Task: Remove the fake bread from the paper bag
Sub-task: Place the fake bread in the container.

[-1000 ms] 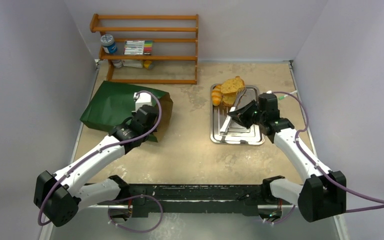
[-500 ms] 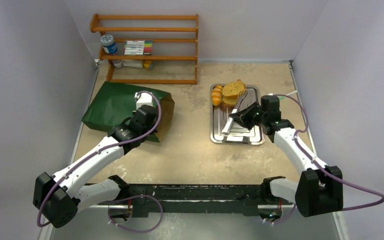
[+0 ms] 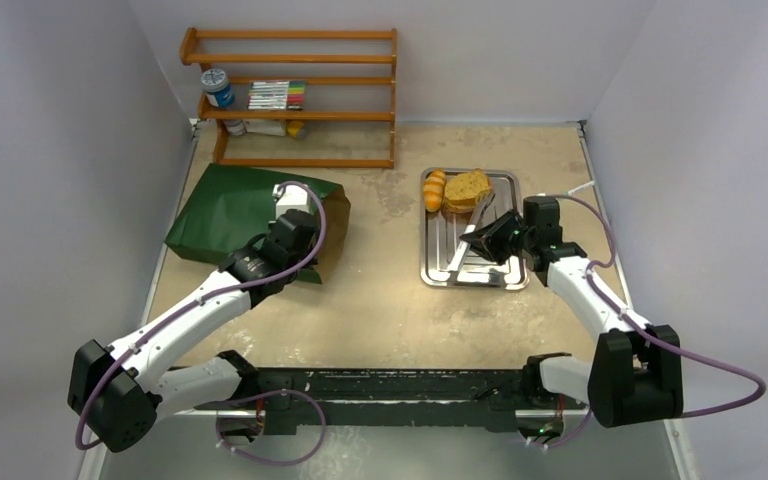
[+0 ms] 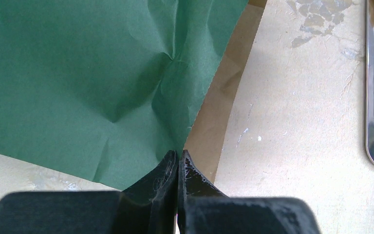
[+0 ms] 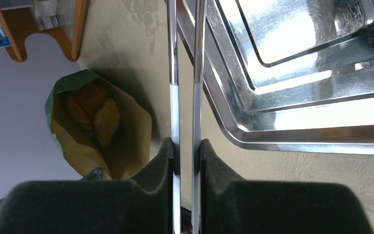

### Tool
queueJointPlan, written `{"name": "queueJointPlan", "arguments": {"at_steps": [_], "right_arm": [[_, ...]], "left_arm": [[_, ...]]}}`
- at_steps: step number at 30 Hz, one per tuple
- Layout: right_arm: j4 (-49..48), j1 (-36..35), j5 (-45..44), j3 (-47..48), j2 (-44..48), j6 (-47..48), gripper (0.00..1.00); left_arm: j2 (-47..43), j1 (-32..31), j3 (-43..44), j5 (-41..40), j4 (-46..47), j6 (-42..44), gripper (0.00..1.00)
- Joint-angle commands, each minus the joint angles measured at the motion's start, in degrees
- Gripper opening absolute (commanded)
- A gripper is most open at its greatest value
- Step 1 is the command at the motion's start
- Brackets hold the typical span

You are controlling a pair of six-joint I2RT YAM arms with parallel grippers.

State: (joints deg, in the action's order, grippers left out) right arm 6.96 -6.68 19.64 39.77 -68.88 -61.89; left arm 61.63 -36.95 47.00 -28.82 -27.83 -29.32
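The dark green paper bag (image 3: 230,205) lies on its side at the left, its brown mouth facing the tray. My left gripper (image 3: 298,232) (image 4: 178,155) is shut on the bag's green rim (image 4: 126,73). In the right wrist view the bag (image 5: 126,141) gapes open, with brown bread pieces (image 5: 97,117) inside. A striped orange roll (image 3: 434,189) and a brown slice (image 3: 467,188) lie at the far end of the metal tray (image 3: 500,283). My right gripper (image 3: 490,238) (image 5: 186,144) is opening slightly on the metal tongs (image 3: 460,258) (image 5: 198,58) over the tray, its pads still against both arms.
A wooden shelf (image 3: 295,100) with a can, markers and small items stands at the back left. White walls close in on both sides. The tray's rim (image 5: 321,136) lies just right of the tongs. Bare tabletop (image 3: 380,290) separates bag and tray.
The brown slice has dropped from above the tray's far end to lie flat in it. My right gripper drew back slightly toward the near right with the tongs. The left arm barely moved.
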Motion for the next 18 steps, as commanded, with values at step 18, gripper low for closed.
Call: {"name": "queueJointPlan", "arguments": {"at_steps": [18], "right_arm": [[-2.8,1.7,3.6,-2.7,1.8,1.0,0.30]], "left_arm": [[-0.4,-1.4,0.5,-0.4,3.3,-0.7,0.00]]}}
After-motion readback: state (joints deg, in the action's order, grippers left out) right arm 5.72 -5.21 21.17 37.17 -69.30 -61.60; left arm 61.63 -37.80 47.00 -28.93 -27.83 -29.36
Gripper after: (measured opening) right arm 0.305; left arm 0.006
